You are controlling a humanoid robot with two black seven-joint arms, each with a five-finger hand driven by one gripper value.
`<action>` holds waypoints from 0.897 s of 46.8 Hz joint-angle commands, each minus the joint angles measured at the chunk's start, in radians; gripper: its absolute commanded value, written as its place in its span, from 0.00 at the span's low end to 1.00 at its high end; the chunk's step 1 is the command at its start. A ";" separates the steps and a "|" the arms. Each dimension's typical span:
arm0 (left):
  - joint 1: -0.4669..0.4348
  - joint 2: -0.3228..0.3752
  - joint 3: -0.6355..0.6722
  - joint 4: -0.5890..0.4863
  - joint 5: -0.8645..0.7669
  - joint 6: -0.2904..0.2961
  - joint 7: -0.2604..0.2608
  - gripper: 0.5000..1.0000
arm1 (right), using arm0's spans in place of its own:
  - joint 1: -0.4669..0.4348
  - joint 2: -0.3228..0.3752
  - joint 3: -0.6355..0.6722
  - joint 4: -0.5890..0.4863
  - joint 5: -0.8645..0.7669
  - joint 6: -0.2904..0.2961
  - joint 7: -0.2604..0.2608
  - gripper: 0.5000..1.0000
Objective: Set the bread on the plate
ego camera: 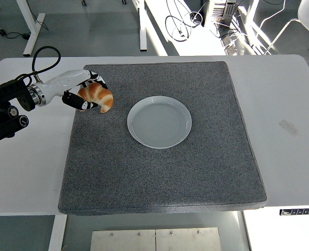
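A golden croissant is held in my left hand, whose fingers are curled around it from the left, lifted a little above the grey mat. The white empty plate lies on the mat to the right of the croissant, about a hand's width away. My left arm comes in from the left edge over the white table. The right arm does not show.
The mat covers most of the white table. A black cable loops up from my left forearm. Beyond the table's far edge are table legs and cables on the floor.
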 commanded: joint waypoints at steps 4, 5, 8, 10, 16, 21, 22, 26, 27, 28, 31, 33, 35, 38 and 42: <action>-0.057 0.017 0.001 -0.001 0.000 -0.012 -0.001 0.00 | 0.000 0.000 -0.001 0.000 0.000 0.000 0.000 1.00; -0.065 0.018 0.001 -0.001 0.000 -0.018 -0.001 0.00 | 0.000 0.000 0.000 0.000 0.000 0.000 0.000 1.00; -0.090 0.018 0.000 -0.001 0.000 -0.040 -0.002 0.00 | 0.000 0.000 0.000 0.000 0.000 0.000 0.000 1.00; -0.100 0.018 0.000 -0.001 0.000 -0.052 -0.004 0.00 | 0.000 0.000 0.000 0.000 0.000 0.000 0.000 1.00; -0.119 0.008 0.000 -0.001 -0.006 -0.061 -0.010 0.00 | 0.000 0.000 0.000 0.000 0.000 0.000 0.000 1.00; -0.119 0.004 -0.002 -0.001 -0.006 -0.066 -0.010 0.00 | 0.000 0.000 0.000 0.000 0.000 0.000 0.000 1.00; -0.119 0.000 0.000 -0.001 -0.007 -0.067 -0.010 0.00 | 0.000 0.000 -0.001 0.000 0.000 0.000 0.000 1.00; -0.134 -0.020 0.000 -0.001 -0.007 -0.081 -0.010 0.00 | -0.002 0.000 -0.001 0.000 0.000 0.000 0.000 1.00; -0.140 -0.025 0.000 -0.001 -0.007 -0.086 -0.010 0.00 | 0.000 0.000 0.000 0.000 0.000 0.000 0.000 1.00; -0.145 -0.028 0.000 -0.001 -0.007 -0.089 -0.010 0.00 | 0.000 0.000 0.000 0.000 0.000 0.000 0.000 1.00; -0.166 -0.037 -0.002 -0.001 -0.007 -0.101 -0.010 0.00 | 0.000 0.000 0.000 0.000 0.000 0.000 0.000 1.00; -0.182 -0.040 0.000 -0.001 -0.007 -0.109 -0.010 0.00 | 0.000 0.000 0.000 0.000 0.000 0.000 0.000 1.00; -0.192 -0.040 0.000 -0.001 -0.007 -0.115 -0.010 0.00 | 0.000 0.000 0.000 0.000 0.000 0.000 0.000 1.00; -0.200 -0.040 0.000 -0.001 -0.007 -0.124 -0.011 0.00 | 0.000 0.000 0.000 0.000 0.000 0.001 0.000 1.00; -0.211 -0.040 0.000 0.001 -0.006 -0.126 -0.013 0.00 | 0.000 0.000 0.000 0.000 0.000 0.000 0.000 1.00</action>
